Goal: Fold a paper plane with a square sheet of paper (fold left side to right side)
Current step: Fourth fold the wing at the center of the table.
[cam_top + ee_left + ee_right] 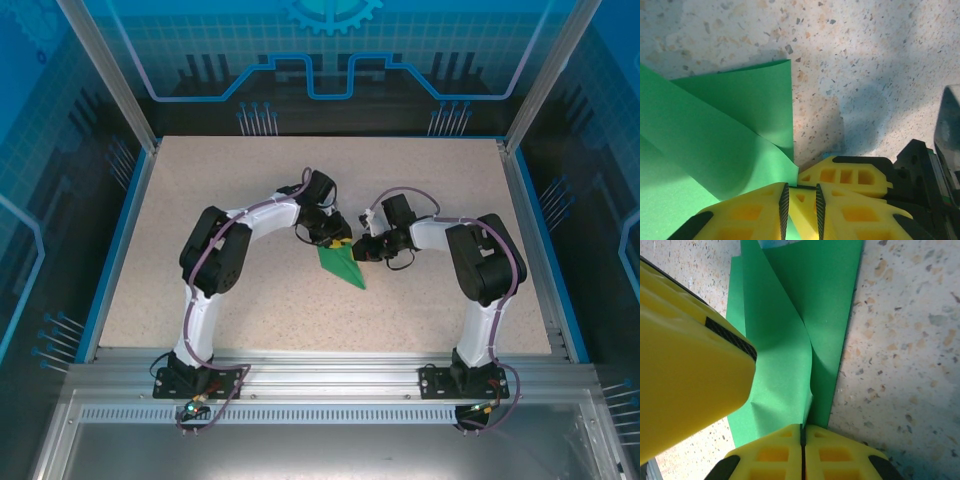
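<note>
The bright-green paper lies mid-table as a small creased shape with its point toward the near right. Both grippers meet at its far end. My right gripper is shut on a raised flap of the paper, whose edge runs into the closed jaw line. My left gripper has its ribbed pads a small way apart. The gap between them shows yellow of the right gripper's finger and a sliver of green. The paper curls up to the left of the jaws. One left finger hangs over the sheet. From above, the left gripper and right gripper nearly touch.
The speckled beige table has a raised blue rim on its sides and an aluminium rail along the near edge. Both arms arch inward from their bases. Bare tabletop lies to the left, right and front of the paper.
</note>
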Robot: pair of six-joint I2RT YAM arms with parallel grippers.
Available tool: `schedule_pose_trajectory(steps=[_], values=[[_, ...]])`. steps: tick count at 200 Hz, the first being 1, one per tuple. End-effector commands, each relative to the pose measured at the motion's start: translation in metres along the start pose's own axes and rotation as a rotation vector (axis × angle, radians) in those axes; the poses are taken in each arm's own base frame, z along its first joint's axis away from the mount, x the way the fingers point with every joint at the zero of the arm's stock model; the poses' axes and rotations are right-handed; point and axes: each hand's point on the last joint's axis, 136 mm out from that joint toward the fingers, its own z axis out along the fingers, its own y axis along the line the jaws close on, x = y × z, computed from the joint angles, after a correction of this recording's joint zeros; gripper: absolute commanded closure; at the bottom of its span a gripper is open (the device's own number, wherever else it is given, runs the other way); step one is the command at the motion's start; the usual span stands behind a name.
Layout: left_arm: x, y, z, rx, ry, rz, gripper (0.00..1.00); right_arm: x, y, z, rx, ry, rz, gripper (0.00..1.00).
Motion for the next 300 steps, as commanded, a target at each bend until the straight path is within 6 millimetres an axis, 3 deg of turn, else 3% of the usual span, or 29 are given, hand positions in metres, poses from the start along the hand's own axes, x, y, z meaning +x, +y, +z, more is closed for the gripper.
schedule_pose_trajectory(steps=[1, 73, 122, 140, 161, 204, 300], values=[[0.008, 0.018, 0.014, -0.049, 0.042, -0.032, 0.74, 0.022, -0.011, 0.010, 0.045, 0.081, 0.032, 0.93], [0.022, 0.059, 0.028, -0.134, 0.064, -0.079, 0.76, 0.016, -0.004, 0.005, 0.032, 0.062, 0.024, 0.90], [0.028, 0.070, 0.032, -0.153, 0.072, -0.091, 0.77, -0.004, 0.022, -0.029, 0.012, -0.016, -0.001, 0.72], [0.029, 0.070, 0.032, -0.154, 0.073, -0.090, 0.77, 0.000, 0.032, -0.041, 0.002, -0.024, -0.014, 0.65], [0.029, 0.070, 0.032, -0.154, 0.071, -0.088, 0.77, 0.011, 0.045, -0.048, -0.051, -0.017, -0.007, 0.65], [0.029, 0.070, 0.031, -0.154, 0.070, -0.085, 0.77, 0.037, 0.063, -0.036, -0.151, 0.052, 0.029, 0.67], [0.029, 0.069, 0.030, -0.155, 0.069, -0.081, 0.77, 0.066, 0.040, -0.015, -0.098, 0.151, 0.081, 0.69]])
